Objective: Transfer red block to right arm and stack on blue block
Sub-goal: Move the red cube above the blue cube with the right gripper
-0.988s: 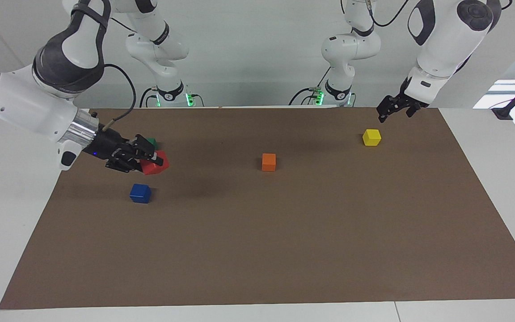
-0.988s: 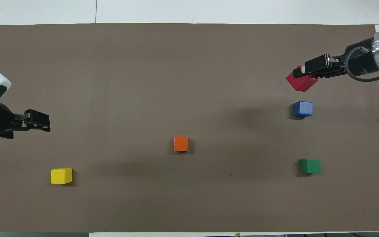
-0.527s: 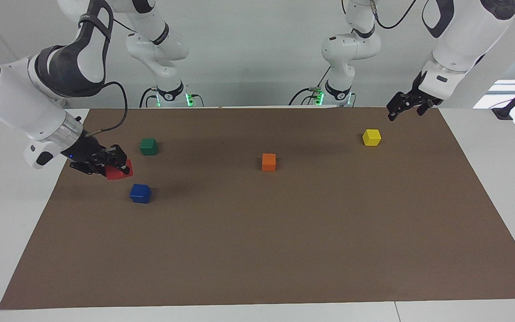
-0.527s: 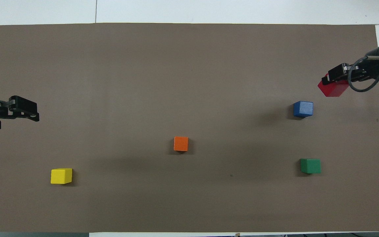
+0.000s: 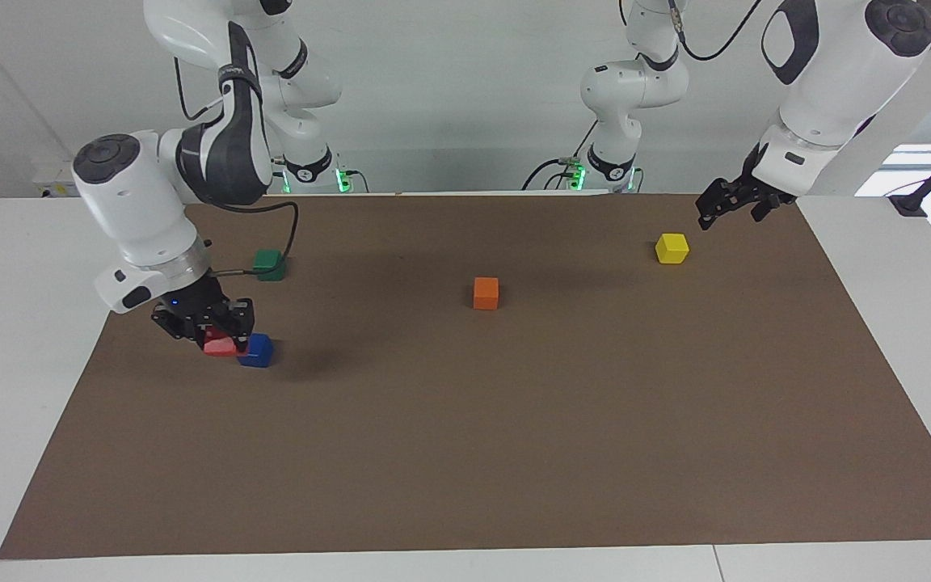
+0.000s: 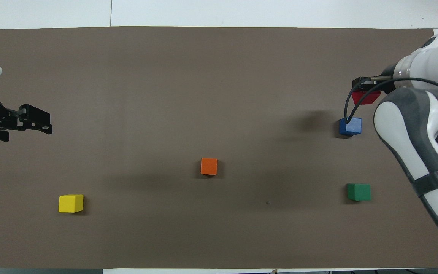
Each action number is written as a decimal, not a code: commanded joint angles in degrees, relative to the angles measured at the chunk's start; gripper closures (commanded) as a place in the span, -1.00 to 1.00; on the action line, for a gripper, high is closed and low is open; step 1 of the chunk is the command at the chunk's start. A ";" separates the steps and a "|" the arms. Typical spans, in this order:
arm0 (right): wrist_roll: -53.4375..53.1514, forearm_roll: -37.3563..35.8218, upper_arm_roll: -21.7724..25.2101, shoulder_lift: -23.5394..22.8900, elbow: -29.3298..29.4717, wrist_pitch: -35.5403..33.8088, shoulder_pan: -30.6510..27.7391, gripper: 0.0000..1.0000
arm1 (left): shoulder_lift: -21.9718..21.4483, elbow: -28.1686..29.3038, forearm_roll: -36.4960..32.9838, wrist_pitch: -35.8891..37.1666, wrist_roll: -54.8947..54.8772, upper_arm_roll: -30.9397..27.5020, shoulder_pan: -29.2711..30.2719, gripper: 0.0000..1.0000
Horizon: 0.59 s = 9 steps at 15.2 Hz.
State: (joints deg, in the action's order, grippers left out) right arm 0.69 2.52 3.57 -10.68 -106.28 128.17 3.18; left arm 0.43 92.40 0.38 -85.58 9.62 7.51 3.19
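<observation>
Swinging back from the mat's edge, right gripper (image 5: 215, 333) carried red block (image 5: 220, 347) beside blue block (image 5: 257, 351).
It stayed clamped on it; left gripper (image 5: 726, 200) waited open above the mat (image 5: 514, 453) near the yellow block (image 5: 671, 248).

Bench (image 5: 13, 267): white top, covered by a brown mat (image 5: 514, 453).
Orange block (image 5: 486, 293): on the mat, near its middle; landmark.
Yellow block (image 5: 671, 248): nearer the robots than orange, toward the left arm's end.
Green block (image 5: 270, 263): nearer the robots than orange, toward the right arm's end.
Blue block (image 5: 259, 352): farther from the robots than orange, toward the right arm's end.
</observation>
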 commanded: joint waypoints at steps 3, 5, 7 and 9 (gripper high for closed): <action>-1.04 -1.47 -0.14 7.07 -16.22 16.20 -0.72 1.00 | -0.25 1.11 -0.82 0.50 -0.40 -0.83 -1.17 -1.00; -1.04 -1.47 -0.14 7.95 -20.09 21.74 -0.80 1.00 | -0.26 1.03 -0.82 -0.02 -0.40 -0.92 -1.61 -1.00; -1.12 -1.47 -0.05 8.65 -22.90 26.05 -1.24 1.00 | -0.17 0.77 -0.82 -0.20 -0.48 -1.09 -1.61 -1.00; -1.21 -1.47 -0.05 9.01 -25.19 29.32 -1.24 1.00 | -0.17 0.59 -0.82 -0.11 -0.48 -1.10 -1.61 -1.00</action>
State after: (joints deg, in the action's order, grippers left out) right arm 0.69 2.49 3.79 -4.25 -127.32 154.14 2.54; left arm 0.63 92.87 0.38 -85.51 9.62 7.40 2.61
